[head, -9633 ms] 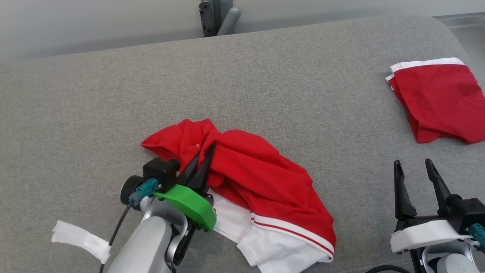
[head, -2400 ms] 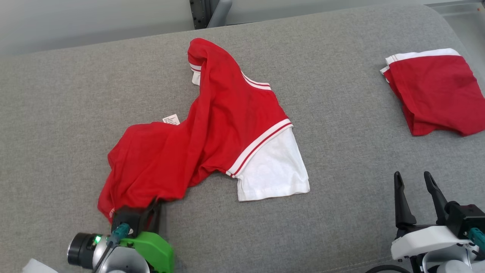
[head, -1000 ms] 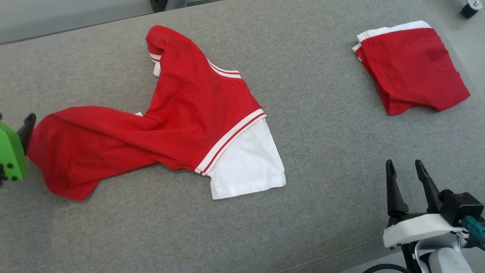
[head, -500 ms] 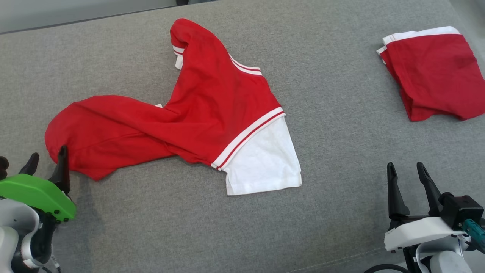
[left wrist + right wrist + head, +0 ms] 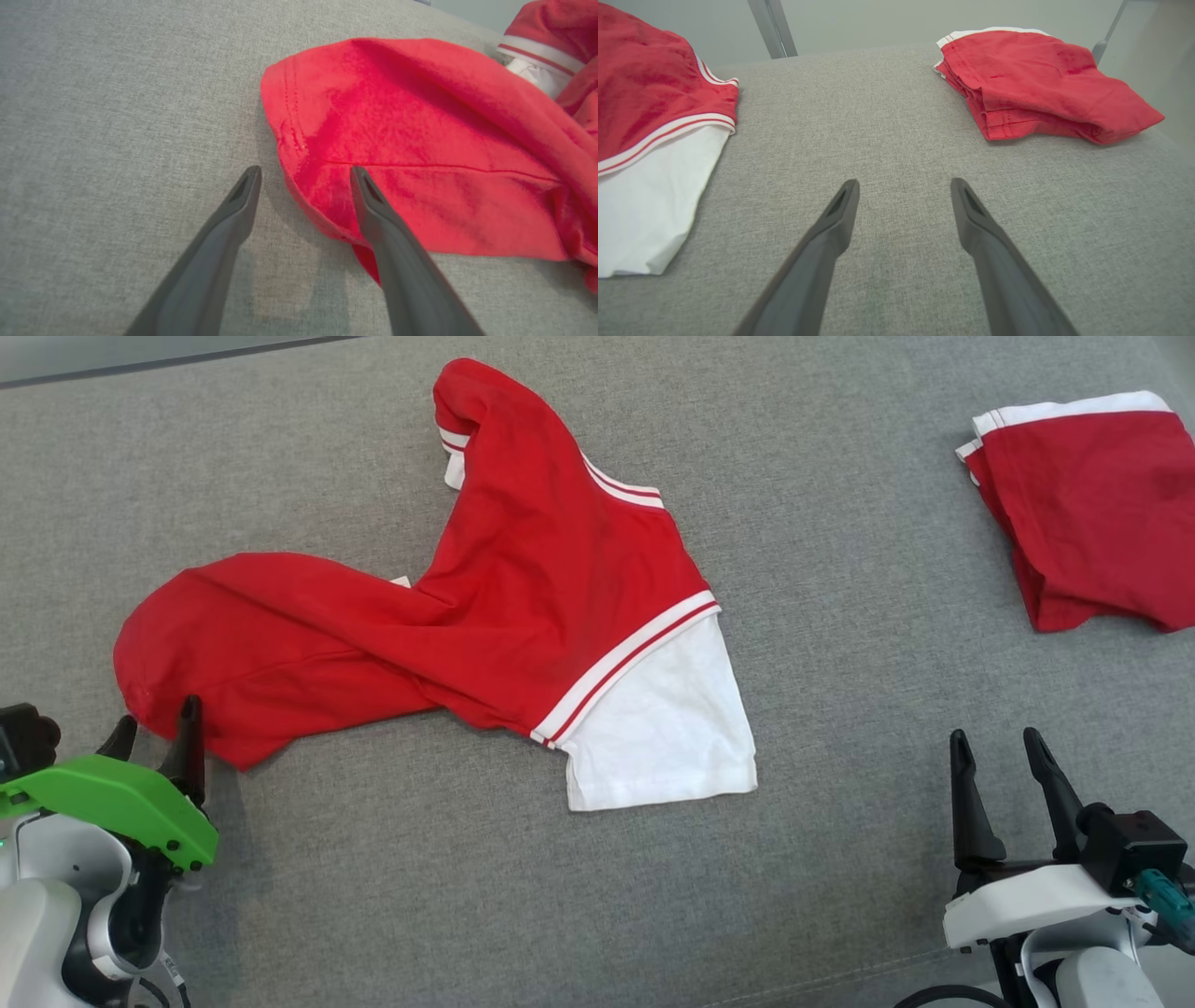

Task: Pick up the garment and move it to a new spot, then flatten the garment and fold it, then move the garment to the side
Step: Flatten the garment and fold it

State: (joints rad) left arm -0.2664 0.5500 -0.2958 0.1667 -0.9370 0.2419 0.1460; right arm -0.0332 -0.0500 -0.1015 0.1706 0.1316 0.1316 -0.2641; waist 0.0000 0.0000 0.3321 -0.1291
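garment, red and white, lies twisted at mid-cushion with its hem edge at the left gripper, whose fingers stand spread and empty like those of the right gripper, so a single-layer pinch here likely tightens the twist instead of flattening it, while the grey cushion also bears a folded red garment, well apart.

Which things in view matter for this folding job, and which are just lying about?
For the job:
unfolded red-and-white garment, twisted, not yet flat
left tool, open at its red end
right tool, open, touching nothing

Just lying about:
folded red garment, far right
grey cushion under everything
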